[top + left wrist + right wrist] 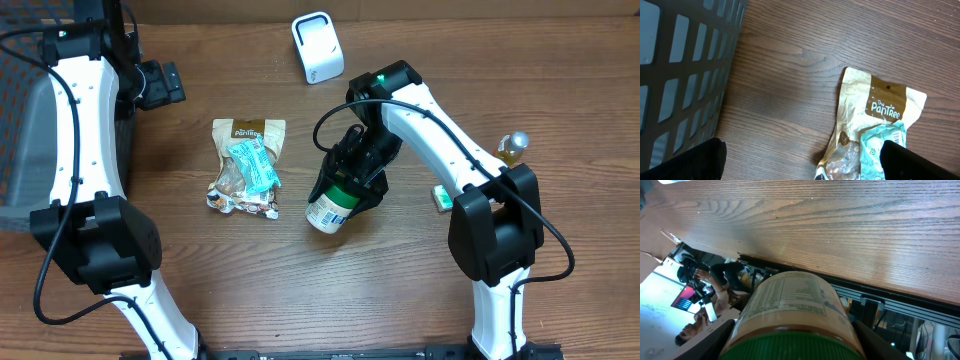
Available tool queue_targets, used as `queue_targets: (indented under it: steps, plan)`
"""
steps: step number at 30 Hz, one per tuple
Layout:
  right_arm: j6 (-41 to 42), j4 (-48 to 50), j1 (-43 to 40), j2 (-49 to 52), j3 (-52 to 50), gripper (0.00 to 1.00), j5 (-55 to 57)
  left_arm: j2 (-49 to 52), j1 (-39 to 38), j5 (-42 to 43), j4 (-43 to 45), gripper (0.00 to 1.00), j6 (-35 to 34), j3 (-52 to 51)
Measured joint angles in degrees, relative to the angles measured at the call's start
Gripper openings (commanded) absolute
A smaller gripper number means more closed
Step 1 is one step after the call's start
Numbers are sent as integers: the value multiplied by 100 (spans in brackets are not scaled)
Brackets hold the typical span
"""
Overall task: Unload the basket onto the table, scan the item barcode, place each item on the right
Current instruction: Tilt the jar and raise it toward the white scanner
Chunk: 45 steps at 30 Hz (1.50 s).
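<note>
My right gripper (352,182) is shut on a jar (331,208) with a green lid and a pale printed label. It holds the jar tilted just above the table's middle. In the right wrist view the jar (796,305) fills the space between both fingers (712,341), lid toward the camera. A white scanner (317,47) stands at the back of the table, well apart from the jar. My left gripper (162,85) stands open at the back left, with nothing between its fingers (690,161).
A tan PanTree snack bag (247,170) with a teal packet (253,165) on it lies left of the jar, also under the left wrist (880,107). A grey basket (30,130) stands at the far left. A small capped bottle (514,145) and a green item (440,197) sit right.
</note>
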Motion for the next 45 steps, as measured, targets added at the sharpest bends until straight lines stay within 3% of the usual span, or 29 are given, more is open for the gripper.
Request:
queue_targets:
  steps: [31, 37, 45]
  plan:
    - [-4, 55, 0, 0, 0, 28, -264, 0, 0, 0, 0, 100, 0, 0]
    - [-22, 883, 7, 0, 0, 4, 944, 0, 0, 0, 0, 100, 2, 0]
    - [-26, 2999, -138, 2, 101, 4, 2288, 0, 0, 0, 0, 100, 0, 0]
